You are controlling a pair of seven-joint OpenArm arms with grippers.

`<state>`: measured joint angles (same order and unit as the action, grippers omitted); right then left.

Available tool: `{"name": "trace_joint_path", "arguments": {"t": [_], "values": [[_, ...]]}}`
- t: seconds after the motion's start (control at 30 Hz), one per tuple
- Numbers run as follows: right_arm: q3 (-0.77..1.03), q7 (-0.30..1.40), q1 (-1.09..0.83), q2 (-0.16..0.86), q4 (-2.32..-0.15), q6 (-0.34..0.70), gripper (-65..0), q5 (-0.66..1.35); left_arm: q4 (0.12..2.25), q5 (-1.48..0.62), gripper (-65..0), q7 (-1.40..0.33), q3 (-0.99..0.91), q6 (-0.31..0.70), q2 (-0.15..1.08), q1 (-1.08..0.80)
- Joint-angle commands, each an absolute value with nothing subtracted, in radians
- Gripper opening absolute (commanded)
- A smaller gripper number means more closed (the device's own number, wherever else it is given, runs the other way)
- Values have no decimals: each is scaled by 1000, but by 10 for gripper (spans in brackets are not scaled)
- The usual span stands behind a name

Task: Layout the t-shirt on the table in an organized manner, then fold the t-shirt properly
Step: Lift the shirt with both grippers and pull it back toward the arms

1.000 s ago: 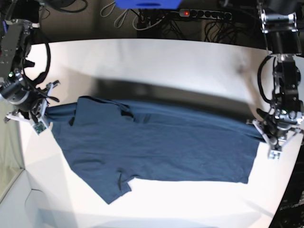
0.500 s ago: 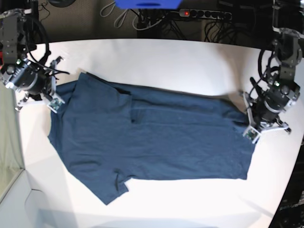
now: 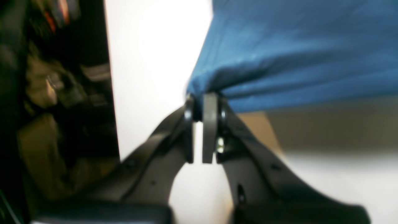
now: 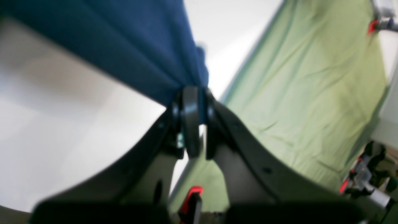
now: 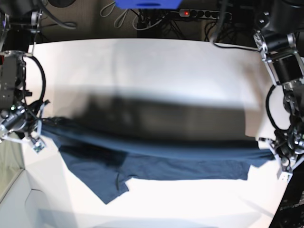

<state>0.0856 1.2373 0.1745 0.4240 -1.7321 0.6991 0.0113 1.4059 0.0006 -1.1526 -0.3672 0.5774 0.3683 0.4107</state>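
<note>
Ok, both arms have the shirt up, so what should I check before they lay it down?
1. Left gripper shut on the t-shirt: ok.
2. Right gripper shut on the shirt edge: ok.
3. Held edge taut between the arms: ok, nearly straight.
4. Cloth fully flat: not ok, the near part is rumpled on the table, a sleeve folded.
5. Shirt within the table edge: ok.
6. Which corners are pinched: the two far ones, one in each gripper.
</note>
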Motion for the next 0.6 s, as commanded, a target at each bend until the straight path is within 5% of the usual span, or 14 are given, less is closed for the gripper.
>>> {"name": "trace_joint_path", "arguments": {"t": [0.0, 0.57], "values": [[70, 1221, 162, 440, -1753, 698, -650, -5, 1422, 35, -649, -1132, -344, 572, 378, 435], [124, 1082, -68, 437, -1805, 698, -650, -7, 1521, 117, -650, -1055, -277, 572, 375, 216]]}}
